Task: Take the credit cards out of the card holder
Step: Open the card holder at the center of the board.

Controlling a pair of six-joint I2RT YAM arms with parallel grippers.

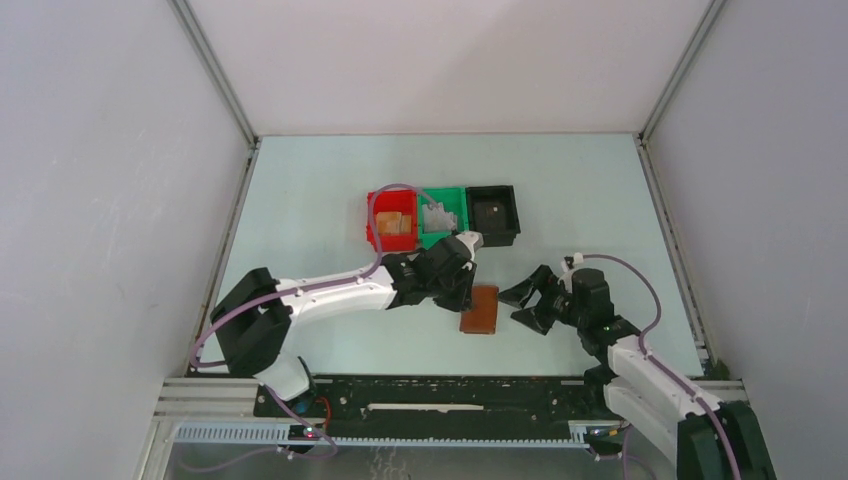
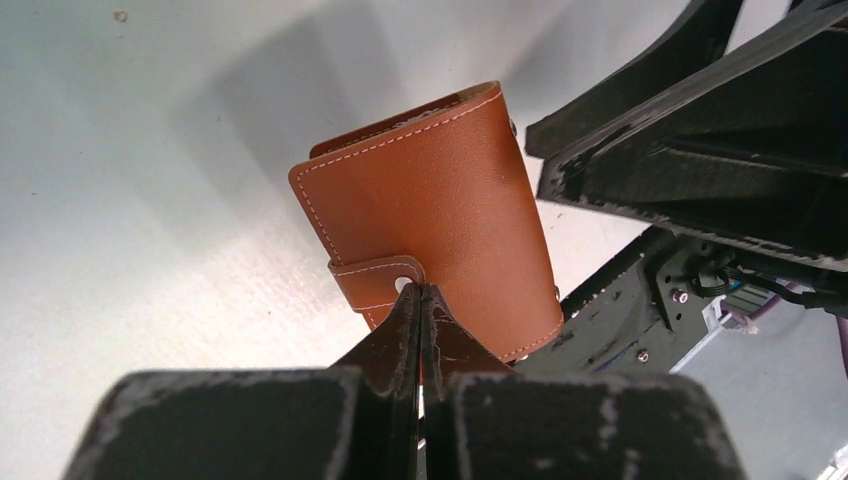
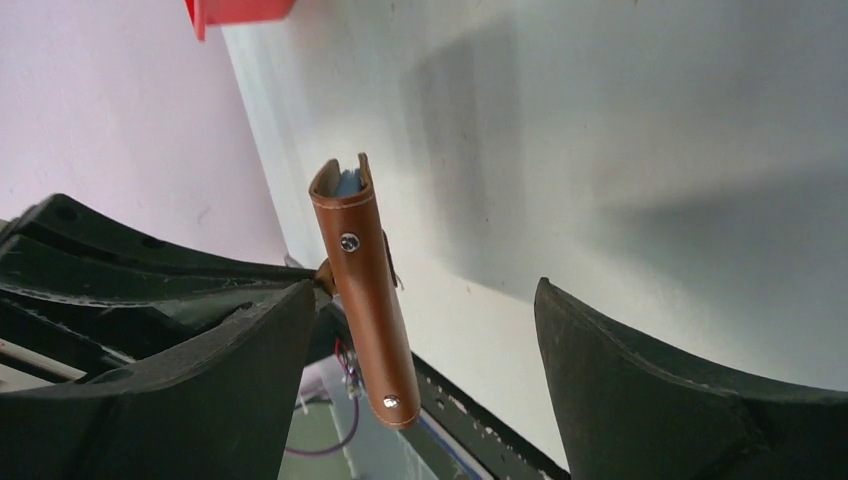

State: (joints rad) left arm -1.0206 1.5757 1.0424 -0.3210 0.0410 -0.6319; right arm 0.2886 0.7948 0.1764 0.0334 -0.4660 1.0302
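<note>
On the far middle of the pale, matt table (image 1: pixel 310 190), three square plastic bins are set side by side: a red bin (image 1: pixel 371 222) with tan blocks (image 1: pixel 393 226) in it, a green bin (image 1: pixel 445 192) and a black bin (image 1: pixel 494 189). Nearer than these, the rough black fingers of the left gripper (image 2: pixel 421 300) are pressed together on the little strap tab (image 2: pixel 372 277) of the card holder (image 2: pixel 430 190). The card holder is folded shut and appears lifted off the table, near the green bin. Its outside is smooth tan-brown leather edged with pale stitching. Two small metal studs are seen on its rounded spine, and a sliver of blue-grey lining is shown at its open end. Just to the right, the right gripper (image 1: pixel 521 306) is presented with its broad fingers spread wide, facing the spine and apart from it.
</note>
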